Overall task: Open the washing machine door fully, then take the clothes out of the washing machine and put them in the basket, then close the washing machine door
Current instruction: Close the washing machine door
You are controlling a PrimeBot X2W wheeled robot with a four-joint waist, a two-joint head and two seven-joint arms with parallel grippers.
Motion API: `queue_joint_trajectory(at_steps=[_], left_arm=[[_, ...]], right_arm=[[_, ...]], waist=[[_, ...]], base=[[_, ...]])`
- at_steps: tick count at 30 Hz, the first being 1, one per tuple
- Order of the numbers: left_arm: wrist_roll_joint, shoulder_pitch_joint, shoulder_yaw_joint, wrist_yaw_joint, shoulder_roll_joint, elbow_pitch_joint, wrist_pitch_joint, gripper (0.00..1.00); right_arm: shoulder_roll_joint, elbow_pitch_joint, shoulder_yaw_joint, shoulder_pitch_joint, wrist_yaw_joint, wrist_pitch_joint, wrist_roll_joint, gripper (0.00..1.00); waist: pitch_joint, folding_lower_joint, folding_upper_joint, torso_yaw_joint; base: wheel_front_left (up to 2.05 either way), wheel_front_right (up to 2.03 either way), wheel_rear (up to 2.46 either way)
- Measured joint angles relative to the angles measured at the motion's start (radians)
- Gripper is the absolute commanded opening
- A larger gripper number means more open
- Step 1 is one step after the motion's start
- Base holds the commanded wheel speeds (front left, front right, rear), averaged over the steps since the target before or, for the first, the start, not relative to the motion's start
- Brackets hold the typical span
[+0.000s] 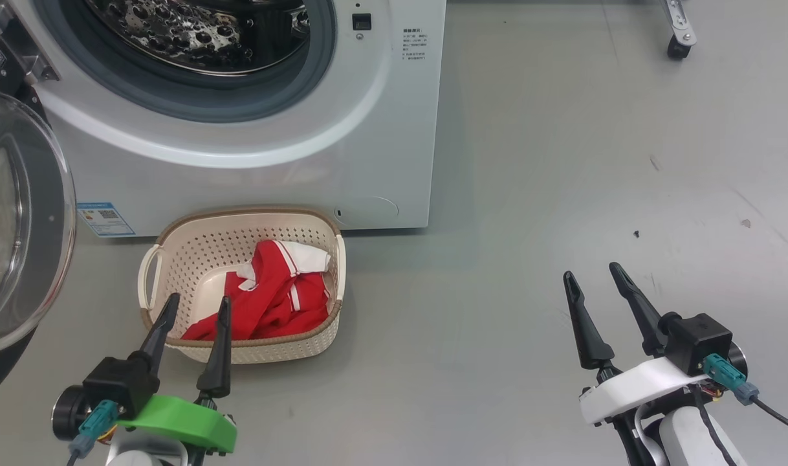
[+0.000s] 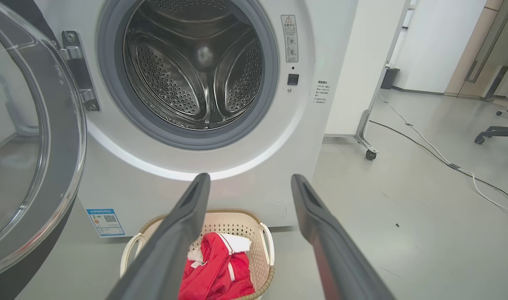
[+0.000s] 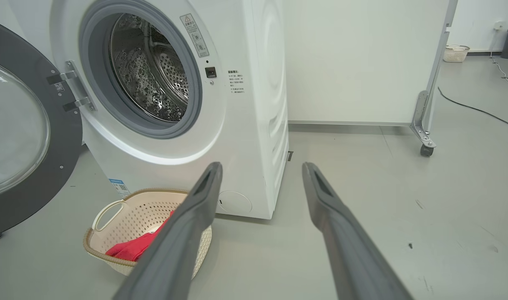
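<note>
The white washing machine (image 1: 251, 175) (image 2: 220, 166) (image 3: 245, 125) stands with its door (image 1: 19, 220) (image 2: 28, 146) (image 3: 20, 133) swung wide open to the left, and the steel drum (image 2: 195, 66) looks bare inside. On the floor in front sits the cream basket (image 1: 193, 252) (image 2: 254, 233) (image 3: 124, 208) holding the red clothes (image 1: 277, 298) (image 2: 220, 271) (image 3: 133, 248). My left gripper (image 1: 197, 307) (image 2: 247, 181) is open just short of the basket's near rim, nothing between its fingers. My right gripper (image 1: 591, 272) (image 3: 262, 166) is open over bare floor, far right of the basket.
A wheeled stand's caster (image 1: 677, 46) (image 2: 370, 155) (image 3: 425, 150) rests on the grey floor right of the machine. Cables (image 2: 446, 162) run across the floor at the right, and an office chair base (image 2: 496, 133) stands farther off.
</note>
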Motion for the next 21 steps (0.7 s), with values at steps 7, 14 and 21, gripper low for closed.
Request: queue_joint_trajectory(at_steps=[7,14,21], left_arm=[[-0.003,0.000,-0.002,0.000,0.000,-0.003,0.000,1.00],[-0.028,0.000,-0.001,0.000,0.000,-0.012,0.000,1.00],[-0.035,0.000,-0.002,0.000,0.000,-0.018,0.000,1.00]], right_arm=[[0.000,0.000,0.000,0.000,0.000,0.000,0.000,1.00],[0.000,0.000,-0.001,0.000,0.000,0.000,0.000,1.00],[0.001,0.000,-0.001,0.000,0.000,0.000,0.000,1.00]], waist=[[0.003,0.0000,0.0000,0.002],[0.007,0.0000,0.0000,0.004],[0.012,0.0000,0.0000,0.005]], base=[[-0.94,0.94,0.00],[-0.65,0.65,0.00],[-0.32,0.32,0.00]])
